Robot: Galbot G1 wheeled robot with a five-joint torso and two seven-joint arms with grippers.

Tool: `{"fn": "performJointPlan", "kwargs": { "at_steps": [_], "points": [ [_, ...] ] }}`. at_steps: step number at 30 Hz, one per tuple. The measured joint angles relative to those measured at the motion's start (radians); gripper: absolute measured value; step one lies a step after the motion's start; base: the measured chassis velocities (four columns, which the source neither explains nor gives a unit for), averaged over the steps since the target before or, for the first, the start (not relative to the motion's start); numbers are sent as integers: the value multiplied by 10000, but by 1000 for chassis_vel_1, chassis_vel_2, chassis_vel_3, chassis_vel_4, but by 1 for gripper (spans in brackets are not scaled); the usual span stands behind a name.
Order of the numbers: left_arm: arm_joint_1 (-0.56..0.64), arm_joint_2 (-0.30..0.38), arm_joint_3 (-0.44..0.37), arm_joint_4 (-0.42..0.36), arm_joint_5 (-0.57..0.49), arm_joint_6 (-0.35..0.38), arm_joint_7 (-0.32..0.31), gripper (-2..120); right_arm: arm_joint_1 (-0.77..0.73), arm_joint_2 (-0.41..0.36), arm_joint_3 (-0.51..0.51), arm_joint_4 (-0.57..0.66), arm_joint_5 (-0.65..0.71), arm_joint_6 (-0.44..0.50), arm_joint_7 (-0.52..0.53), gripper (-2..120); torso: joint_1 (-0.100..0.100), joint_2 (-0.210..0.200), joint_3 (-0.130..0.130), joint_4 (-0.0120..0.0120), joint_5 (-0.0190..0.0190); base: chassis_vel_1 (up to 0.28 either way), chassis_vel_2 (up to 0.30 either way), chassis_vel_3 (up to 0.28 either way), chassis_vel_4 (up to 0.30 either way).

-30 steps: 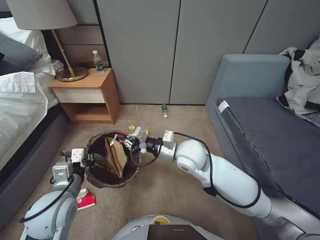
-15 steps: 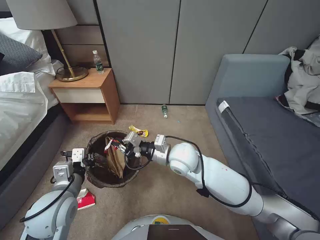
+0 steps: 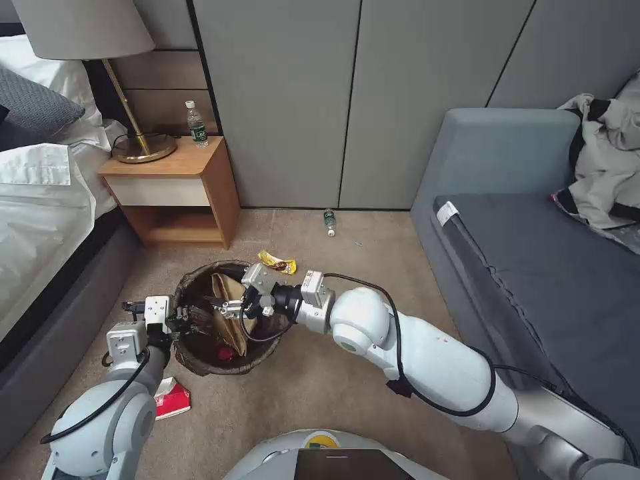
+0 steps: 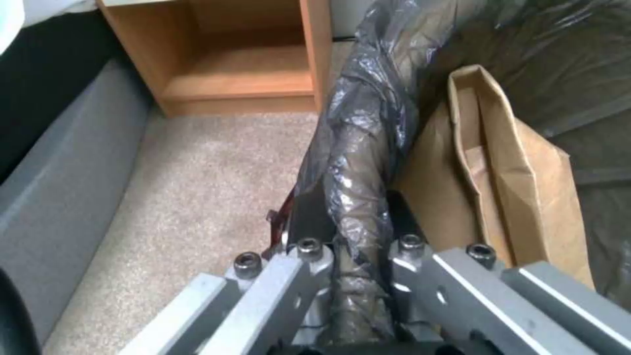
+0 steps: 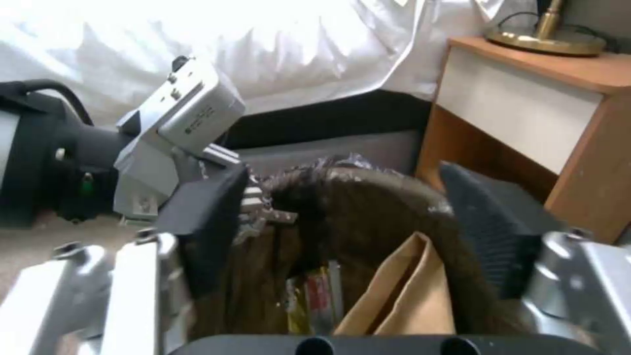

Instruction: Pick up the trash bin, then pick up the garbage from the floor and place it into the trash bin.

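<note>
Head view: my right gripper [image 3: 230, 308] hangs spread over the round bin with the dark-brown bag [image 3: 200, 363]; a yellow wrapper [image 3: 277, 263] lies just behind it. Left wrist view: my left gripper [image 4: 358, 246] pinches the bin's rim. Right wrist view: the brown paper bag [image 5: 401, 296] stands inside.

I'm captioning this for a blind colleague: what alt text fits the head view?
The right gripper hangs open over the trash bin, which the left gripper clamps by its rim; a paper bag stands inside. A yellow wrapper, a bottle and a red packet lie on the carpet.
</note>
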Motion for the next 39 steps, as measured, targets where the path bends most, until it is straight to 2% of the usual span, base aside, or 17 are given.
{"fn": "performJointPlan", "kwargs": {
  "at_steps": [2, 6, 8, 12, 16, 17, 22, 23, 26, 28, 31, 32, 39],
  "points": [
    [0, 1, 3, 0, 0, 0, 0, 3, -8, 1, 0, 0, 0, 0, 3, 78, 0, 0, 0, 0, 0, 0, 0, 0, 0],
    [15, 6, 10, -3, 0, -6, -4, 3, -96, 10, 111, 38, 0, 5, 39, 96, 0, 0, 0, 0, 0, 0, 0, 0, 0],
    [22, 2, 11, -6, -1, -14, -6, 3, -158, 41, 232, 72, -1, 7, 89, 99, 0, 0, 0, 0, 0, 0, 0, 0, 0],
    [41, -17, 11, -6, -1, -47, -28, 3, -461, 163, 750, 161, -15, 25, 274, 100, 0, 0, 0, 4, 0, 0, 0, 0, 0],
    [94, -47, 8, 9, -4, -111, -44, 3, -1472, 294, 2010, 221, -310, 123, 432, 100, 0, 0, 0, 2, 1, 0, 0, 0, 0],
    [94, -47, 8, 9, -4, -111, -44, 3, -1472, 294, 2010, 221, -310, 123, 432, 100, 0, 0, 0, 2, 1, 0, 0, 0, 0],
    [106, -26, -43, -4, -34, -147, -47, 3, -2969, 68, 3747, 505, -757, 280, 639, 100, 0, 0, 0, -3, 2, 0, 0, 0, 0],
    [106, -26, -43, -4, -34, -147, -47, 3, -2969, 68, 3747, 505, -757, 280, 639, 100, 0, 0, 0, -3, 2, 0, 0, 0, 0],
    [103, -20, -82, -8, -56, -152, -48, 3, -3811, 77, 4956, 708, -951, 496, 700, 100, 0, 0, -1, 1, 1, 0, 0, 0, 0],
    [102, -20, -93, -8, -60, -152, -48, 3, -3970, 80, 5153, 749, -975, 533, 713, 100, 0, 0, 0, 0, 2, 0, 0, 0, 0],
    [102, -28, -122, -8, -66, -154, -49, 3, -4660, 134, 5990, 945, -1121, 773, 726, 100, 0, 0, -1, 2, 1, 0, 0, 0, 0],
    [112, -43, -133, -8, -66, -162, -48, 3, -5341, 240, 6578, 1081, -1388, 999, 767, 100, 0, 0, -1, 0, 1, 0, 0, 0, 0],
    [174, -75, -185, 11, -68, -197, -35, 3, -7124, 890, 7314, 1204, -2657, 1907, 1654, 100, 0, 0, -1, -1, 2, 0, 0, 0, 0]
  ]
}}
